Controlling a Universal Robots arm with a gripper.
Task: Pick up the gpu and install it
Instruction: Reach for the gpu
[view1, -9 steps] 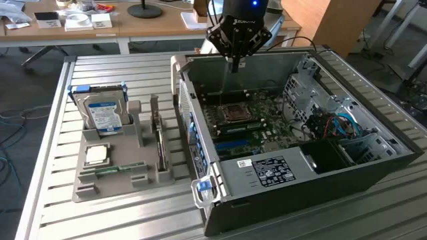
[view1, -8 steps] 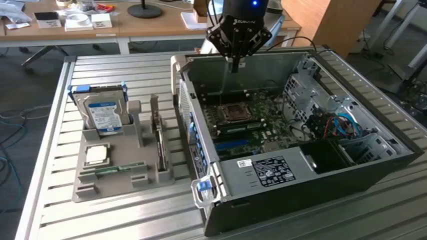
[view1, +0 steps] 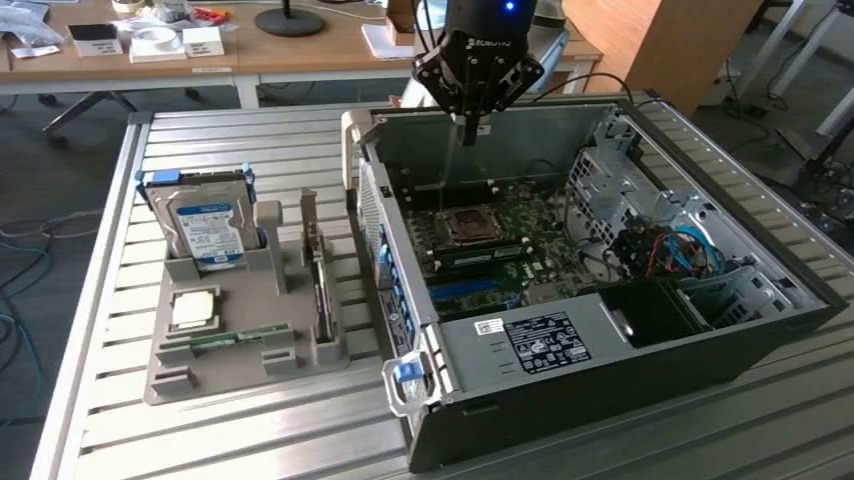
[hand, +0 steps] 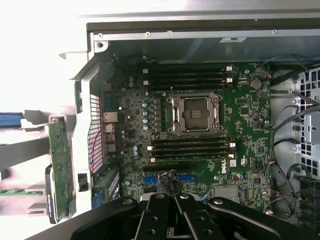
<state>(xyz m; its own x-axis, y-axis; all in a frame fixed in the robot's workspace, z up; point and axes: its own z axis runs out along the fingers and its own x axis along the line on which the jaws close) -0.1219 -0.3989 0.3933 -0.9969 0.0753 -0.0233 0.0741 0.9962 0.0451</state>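
Hand pressed together, empty, above open computer case. Gpu on edge in grey holder on desk. Pick-up not begun; grasp likely needs hand spread across card's thin top edge.

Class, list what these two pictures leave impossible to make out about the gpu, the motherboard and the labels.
- Exterior view: the gpu stands edge-on in the grey holder; its fan face is hidden.
- Wrist view: the shut pincer covers the motherboard past the blue slots.
- Exterior view: print on the case label is too small to read.
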